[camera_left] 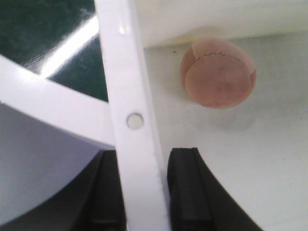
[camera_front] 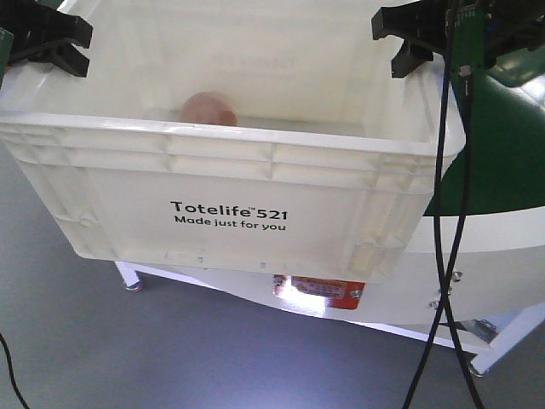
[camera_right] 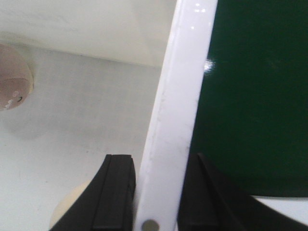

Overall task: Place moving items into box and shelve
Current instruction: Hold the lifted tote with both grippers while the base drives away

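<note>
The large cream-white rectangular plastic tote (camera_front: 255, 196) fills the front view, apparently lifted before a green-topped white table (camera_front: 511, 145). It looks stiff, light and smooth-walled, so the ribbed rim is the best hold. The left gripper (camera_left: 147, 192) at 10 o'clock and the right gripper (camera_right: 161, 192) at 2 o'clock both clamp that rim. Black print reads "Totelife 521 Made just for you". A pinkish-brown stitched ball (camera_left: 219, 72) lies inside.

The floor (camera_front: 170, 358) is smooth and grey across the bottom of the front picture. On the right stands a table (camera_front: 511, 145) with a dark green top and a thick white edge, on white legs (camera_front: 511, 331), with an orange-red tag (camera_front: 319, 294) under it near the bottom middle. Light makes a bright shiny streak (camera_left: 67, 48) on the green top in the upper left of the left wrist picture.
</note>
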Robot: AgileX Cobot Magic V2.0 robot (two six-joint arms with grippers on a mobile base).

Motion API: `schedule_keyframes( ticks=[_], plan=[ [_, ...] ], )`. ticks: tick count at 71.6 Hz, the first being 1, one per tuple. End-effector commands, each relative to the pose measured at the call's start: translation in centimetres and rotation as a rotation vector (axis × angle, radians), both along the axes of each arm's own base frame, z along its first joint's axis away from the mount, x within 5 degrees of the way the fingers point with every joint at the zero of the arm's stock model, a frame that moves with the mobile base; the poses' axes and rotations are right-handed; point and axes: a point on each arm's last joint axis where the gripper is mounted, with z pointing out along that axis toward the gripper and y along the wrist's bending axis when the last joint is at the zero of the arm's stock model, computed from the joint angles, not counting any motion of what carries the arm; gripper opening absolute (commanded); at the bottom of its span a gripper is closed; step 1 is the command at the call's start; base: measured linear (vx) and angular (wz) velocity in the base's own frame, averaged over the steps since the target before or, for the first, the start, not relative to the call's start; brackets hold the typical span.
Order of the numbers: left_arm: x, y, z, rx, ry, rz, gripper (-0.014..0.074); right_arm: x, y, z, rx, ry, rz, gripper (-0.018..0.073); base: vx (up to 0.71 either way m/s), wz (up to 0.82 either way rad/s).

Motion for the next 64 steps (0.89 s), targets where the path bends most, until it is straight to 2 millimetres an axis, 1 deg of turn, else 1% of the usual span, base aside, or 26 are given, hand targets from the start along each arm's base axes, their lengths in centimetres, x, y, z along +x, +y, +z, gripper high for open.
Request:
schedule_keyframes(
  ticks=[1,26,64],
  plan=[
    [-1.38,-1.30,4.12,-0.166,-0.190,-0.025,-0.0017,-1.02,0.84,3.91,0.143,-0.190,0.041,-0.0012,-0.11,0.47],
    [-1.38,-1.30,4.12,-0.166,-0.190,-0.025,-0.0017,-1.04,0.84,3.89,0.142,-0.188,0.042,-0.0012,-0.09,0.44],
    [-1.38,-1.30,4.12,-0.166,-0.190,-0.025,-0.0017,-1.04,0.84,3.89,0.142,-0.188,0.042,-0.0012,-0.03,0.35]
  ],
)
